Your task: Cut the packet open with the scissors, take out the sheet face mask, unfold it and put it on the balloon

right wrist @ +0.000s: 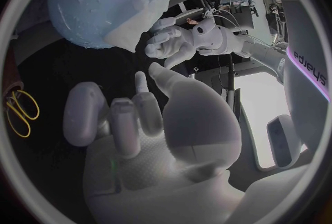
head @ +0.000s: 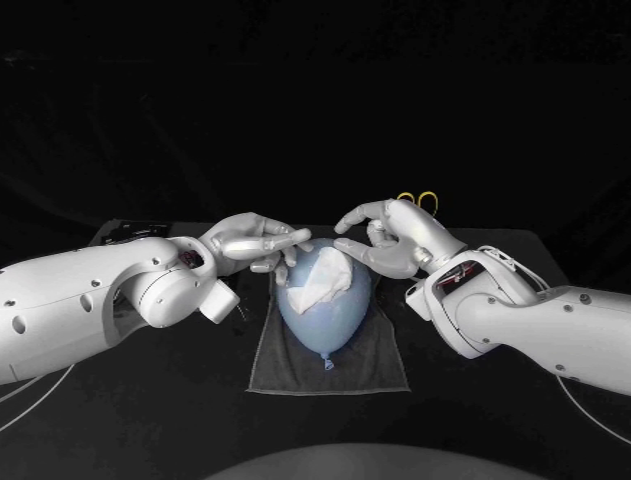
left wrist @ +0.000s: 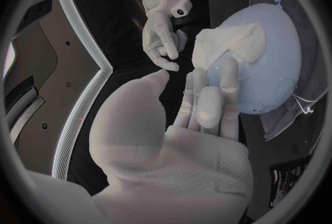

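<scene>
You'll find the balloon (head: 320, 320) on the cloth (head: 376, 368), between the two hands. Its long axis runs away from the robot, knot pointing toward it. The mask (head: 312, 290) is bunched on its far end. Your left hand (head: 255, 240) is spread, fingertips near the mask. The right hand (head: 387, 238), just beside the mask, holds nothing, fingers apart.

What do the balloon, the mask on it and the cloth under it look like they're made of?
Balloon: likely pale blue rubber or latex; smooth, taut, faintly glossy, knotted at its neck.
Mask: thin white sheet, fabric or paper-like, matte, crumpled in soft folds; whether damp, cannot tell.
Cloth: dark grey textile, matte, lying limp and flat.
</scene>
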Robot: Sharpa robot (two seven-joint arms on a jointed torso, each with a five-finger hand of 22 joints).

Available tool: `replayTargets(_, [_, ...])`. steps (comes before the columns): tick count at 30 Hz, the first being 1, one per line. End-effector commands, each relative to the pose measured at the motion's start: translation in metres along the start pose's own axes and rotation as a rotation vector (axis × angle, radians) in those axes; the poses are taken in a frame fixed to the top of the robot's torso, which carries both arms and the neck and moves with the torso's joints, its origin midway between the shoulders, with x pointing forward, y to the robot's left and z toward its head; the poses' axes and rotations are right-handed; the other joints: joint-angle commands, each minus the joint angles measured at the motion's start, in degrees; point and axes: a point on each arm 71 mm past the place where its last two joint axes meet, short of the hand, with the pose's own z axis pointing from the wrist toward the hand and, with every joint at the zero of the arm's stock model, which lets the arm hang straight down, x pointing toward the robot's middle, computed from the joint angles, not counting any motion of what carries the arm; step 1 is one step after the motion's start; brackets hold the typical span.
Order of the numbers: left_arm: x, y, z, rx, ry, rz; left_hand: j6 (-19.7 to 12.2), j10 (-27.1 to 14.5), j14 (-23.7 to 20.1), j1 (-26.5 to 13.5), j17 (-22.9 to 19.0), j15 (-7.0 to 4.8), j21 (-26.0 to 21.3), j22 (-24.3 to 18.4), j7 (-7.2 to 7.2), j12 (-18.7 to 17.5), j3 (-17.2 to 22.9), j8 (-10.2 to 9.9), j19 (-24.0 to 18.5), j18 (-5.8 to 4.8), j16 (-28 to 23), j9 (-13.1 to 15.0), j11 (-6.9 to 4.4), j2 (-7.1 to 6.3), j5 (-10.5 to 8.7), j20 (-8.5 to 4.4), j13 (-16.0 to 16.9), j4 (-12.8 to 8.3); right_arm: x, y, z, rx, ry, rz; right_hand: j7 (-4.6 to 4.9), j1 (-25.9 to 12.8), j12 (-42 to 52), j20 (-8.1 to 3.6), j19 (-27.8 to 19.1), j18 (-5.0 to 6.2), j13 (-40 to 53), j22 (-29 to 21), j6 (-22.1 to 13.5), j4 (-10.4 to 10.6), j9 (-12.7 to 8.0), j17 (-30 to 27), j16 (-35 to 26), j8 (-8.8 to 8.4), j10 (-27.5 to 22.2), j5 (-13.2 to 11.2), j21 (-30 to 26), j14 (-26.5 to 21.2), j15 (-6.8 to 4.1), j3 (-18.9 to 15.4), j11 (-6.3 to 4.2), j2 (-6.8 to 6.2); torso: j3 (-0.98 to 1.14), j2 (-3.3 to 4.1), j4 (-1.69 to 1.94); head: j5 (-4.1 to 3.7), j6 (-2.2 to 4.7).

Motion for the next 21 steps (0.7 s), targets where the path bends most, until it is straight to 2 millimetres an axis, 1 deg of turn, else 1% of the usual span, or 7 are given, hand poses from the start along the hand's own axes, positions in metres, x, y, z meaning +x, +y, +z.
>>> replayTargets(1, [0.0, -0.003, -0.001, 0.038, 0.005, 0.019, -0.17, -0.2, -0.44, 0.85, -0.22, 0.01, -0.31, -0.12, -0.02, -0.17, -0.55, 0.34, 0.09, 0.65, -0.27, -0.06, -0.02, 0.14, 0.08, 0.29, -0.15, 0.0, 0.005, -0.006, -0.001, 0.068, 0.08, -0.024, 0.22, -1.02, -0.87, 0.35, -0.53, 1.21, 2.96, 9.25, -0.77, 0.96, -0.39, 12.34, -0.57, -0.39, -1.22, 0.23, -1.04, 5.06, 0.52, -1.55, 0.33, -0.55, 0.04, -0.07, -0.05, 0.03, -0.07])
replayTargets(3, [0.0, -0.003, -0.001, 0.039, 0.001, 0.016, -0.16, -0.18, -0.44, 0.95, -0.27, 0.01, -0.34, -0.15, -0.02, -0.16, -0.59, 0.37, 0.12, 0.65, -0.28, -0.07, -0.02, 0.19, 0.09, 0.29, -0.19, 0.02, 0.006, -0.009, 0.0, 0.089, 0.094, -0.037, 0.21, -1.08, -0.87, 0.41, -0.55, 1.22, 2.94, 9.25, -0.7, 1.18, -0.42, 12.31, -0.58, -0.36, -1.28, 0.25, -1.05, 5.04, 0.54, -1.83, 0.34, -0.63, 0.03, -0.03, 0.05, -0.02, -0.05])
replayTargets(6, [-0.002, -0.003, -0.002, 0.041, -0.005, 0.014, -0.14, -0.1, -0.58, 1.73, -0.75, -0.03, -0.56, -0.33, -0.04, -0.14, -0.81, 0.53, 0.3, 0.66, -0.45, -0.12, -0.06, 0.46, 0.18, 0.26, -0.46, 0.01, 0.008, -0.011, 0.002, 0.112, 0.11, -0.055, 0.2, -1.14, -0.74, 0.45, -0.47, 1.19, 3.03, 9.31, -0.66, 1.42, -0.46, 12.41, -0.54, -0.34, -1.21, 0.25, -0.81, 5.07, 0.55, -2.07, 0.34, -0.62, 0.05, -0.02, 0.04, -0.03, -0.05])
replayTargets(9, [-0.002, -0.003, -0.003, 0.041, -0.009, 0.013, -0.17, -0.09, -0.96, 2.43, -1.6, -0.05, -0.8, -0.51, -0.04, -0.17, -0.99, 0.64, 0.39, 0.66, -0.78, -0.19, -0.08, 0.63, 0.24, 0.25, -0.71, -0.04, 0.011, -0.011, 0.004, 0.126, 0.125, -0.066, 0.19, -1.15, -0.7, 0.46, -0.46, 1.19, 3.05, 9.32, -0.62, 1.53, -0.47, 12.43, -0.53, -0.32, -1.2, 0.25, -0.79, 5.08, 0.55, -2.18, 0.34, -0.61, -0.02, 0.02, 0.03, -0.06, -0.08])
replayTargets(13, [-0.003, -0.003, -0.003, 0.041, -0.012, 0.013, -0.18, -0.07, -1.2, 2.83, -2.1, -0.05, -0.98, -0.64, -0.02, -0.2, -1.09, 0.71, 0.44, 0.66, -1.0, -0.24, -0.07, 0.8, 0.3, 0.24, -0.89, -0.03, 0.014, -0.011, 0.006, 0.136, 0.139, -0.074, 0.1, -1.24, -0.51, 0.51, -0.42, 1.19, 3.14, 9.35, -0.43, 2.04, -0.53, 12.5, -0.49, -0.2, -1.1, 0.25, -0.67, 5.1, 0.52, -2.7, 0.28, -0.63, -0.05, 0.04, 0.06, -0.1, -0.11])
replayTargets(17, [-0.003, -0.003, -0.003, 0.043, -0.016, 0.013, -0.18, -0.05, -1.42, 3.11, -2.57, -0.05, -1.13, -0.75, -0.01, -0.22, -1.17, 0.77, 0.46, 0.65, -1.2, -0.27, -0.07, 0.91, 0.32, 0.23, -1.03, 0.01, 0.017, -0.011, 0.007, 0.142, 0.154, -0.08, -0.22, -0.95, -0.18, 0.47, -0.32, 1.18, 3.32, 9.42, 0.5, 2.65, -0.45, 12.63, -0.43, 0.41, -0.89, 0.27, -0.42, 5.15, 0.35, -3.26, 0.03, -0.42, -0.06, -0.01, 0.11, -0.07, -0.16])
replayTargets(21, [-0.004, -0.003, -0.004, 0.046, -0.021, 0.013, -0.15, 0.01, -1.84, 3.44, -3.42, -0.05, -1.35, -0.9, -0.01, -0.24, -1.32, 0.86, 0.47, 0.65, -1.57, -0.32, -0.07, 1.03, 0.34, 0.24, -1.21, 0.06, 0.019, -0.01, 0.008, 0.144, 0.166, -0.085, -0.67, -0.35, 0.39, 0.29, 0.02, 1.05, 3.73, 9.64, 1.6, 3.17, -0.34, 13.01, -0.26, 1.18, -0.4, 0.29, 0.41, 5.29, 0.06, -3.65, -0.35, -0.01, -0.04, -0.05, 0.05, -0.02, -0.21])
